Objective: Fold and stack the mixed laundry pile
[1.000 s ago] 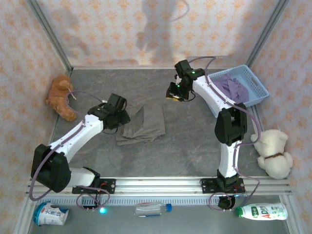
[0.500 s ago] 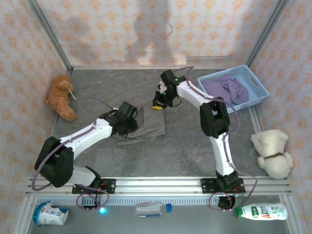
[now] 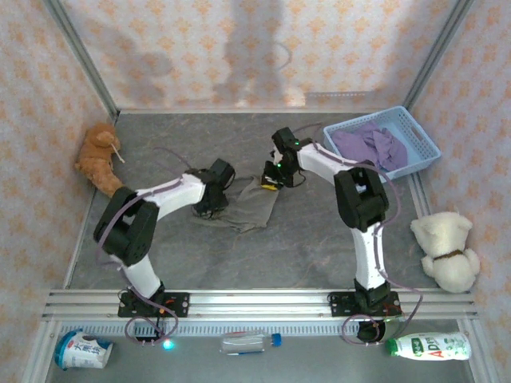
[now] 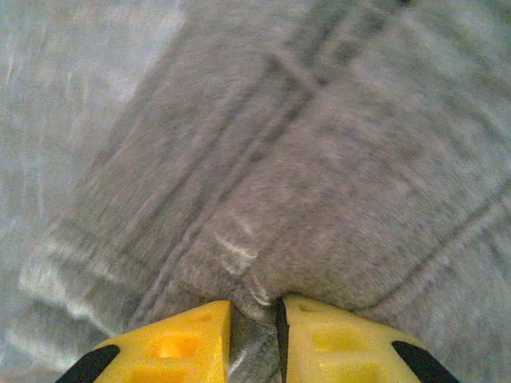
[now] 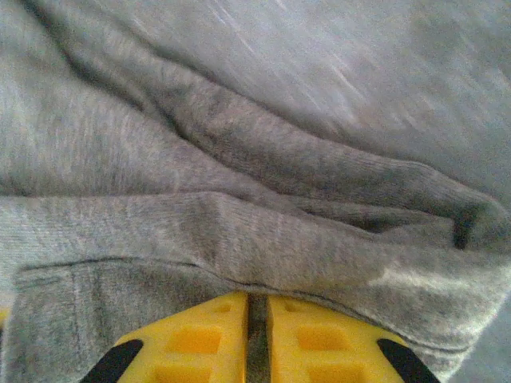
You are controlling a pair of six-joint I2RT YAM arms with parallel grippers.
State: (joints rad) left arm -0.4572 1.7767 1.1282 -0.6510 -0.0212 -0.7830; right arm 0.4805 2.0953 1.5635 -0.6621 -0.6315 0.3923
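Note:
The grey-brown trouser-like piece (image 3: 249, 206) lies flat and partly folded on the dark table, mid-scene. My left gripper (image 3: 210, 199) is at its left edge, and in the left wrist view the yellow fingers (image 4: 184, 343) are shut on a pinch of grey cloth (image 4: 319, 159). My right gripper (image 3: 271, 182) is at the piece's far right corner. Its yellow fingers (image 5: 319, 343) are shut on the hem of the grey fabric (image 5: 200, 231). The lavender shirt (image 3: 369, 145) lies crumpled in the light blue basket (image 3: 419, 130) at the back right.
An orange plush toy (image 3: 100, 158) sits by the left wall and a cream plush toy (image 3: 445, 251) by the right wall. Bottles (image 3: 429, 345) and a tub (image 3: 80, 351) lie in front of the rail, below the arm bases.
My right gripper swung from near the basket down onto the grey piece's far right corner and shut. My left gripper came down on the left edge and shut. The cloth shifted and turned slightly.

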